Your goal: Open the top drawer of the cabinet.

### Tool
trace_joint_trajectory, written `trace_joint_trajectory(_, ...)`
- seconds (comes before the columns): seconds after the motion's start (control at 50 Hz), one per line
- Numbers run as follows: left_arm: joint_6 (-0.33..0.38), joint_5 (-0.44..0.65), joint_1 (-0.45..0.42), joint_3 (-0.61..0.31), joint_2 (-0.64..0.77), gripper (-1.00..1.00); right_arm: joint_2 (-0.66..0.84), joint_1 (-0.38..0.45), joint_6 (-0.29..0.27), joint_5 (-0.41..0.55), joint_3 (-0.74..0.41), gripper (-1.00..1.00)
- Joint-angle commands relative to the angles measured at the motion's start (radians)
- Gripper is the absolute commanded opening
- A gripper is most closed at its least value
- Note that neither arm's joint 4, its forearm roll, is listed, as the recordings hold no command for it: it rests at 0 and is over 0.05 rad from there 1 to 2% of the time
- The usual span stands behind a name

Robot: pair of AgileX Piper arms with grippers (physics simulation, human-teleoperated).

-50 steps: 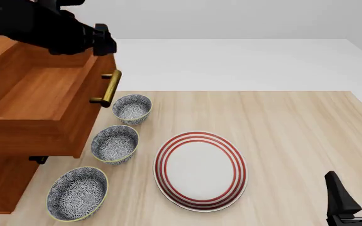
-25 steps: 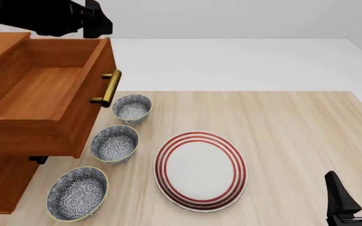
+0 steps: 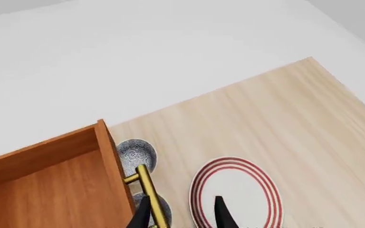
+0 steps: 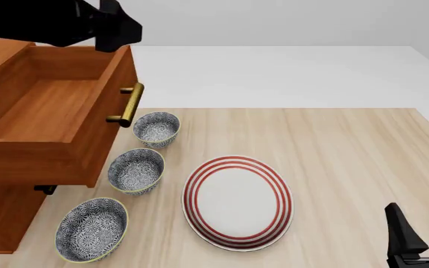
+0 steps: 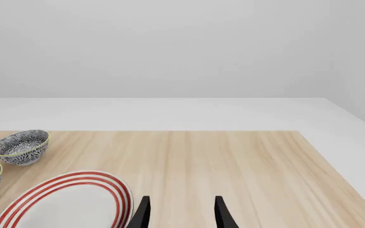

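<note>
Your top drawer (image 4: 47, 111) stands pulled well out of the cabinet (image 4: 2, 215) at the left edge of the table (image 4: 348, 145), its plain wood interior showing and its brass handle (image 4: 128, 104) facing the bowls. Your left gripper (image 4: 118, 30) hovers above the drawer's far front corner, clear of the handle; in the left wrist view its fingers (image 3: 143, 214) are spread apart with nothing between them. Your right gripper (image 4: 419, 231) sits at the table's near right corner, fingers parted and holding nothing. Three patterned bowls (image 4: 136, 170) run in a row just beside the cabinet, and a red-striped plate (image 4: 237, 202) lies beside them, toward the near edge.
</note>
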Motion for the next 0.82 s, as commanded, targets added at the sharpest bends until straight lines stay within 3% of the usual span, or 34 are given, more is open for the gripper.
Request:
trace_joint_trajectory(0.02,0.015,0.007,-0.034,0.012,-0.045,1.00,0.000,0.000,0.000,0.000,0.000,1.00)
trace_joint_trajectory(0.48,0.013,0.031,-0.066,-0.014,-0.092,1.00,0.000,0.000,0.000,0.000,0.000,1.00)
trace_joint_trajectory(0.82,0.003,0.005,-0.141,0.039,-0.150,1.00,0.000,0.000,0.000,0.000,0.000,1.00)
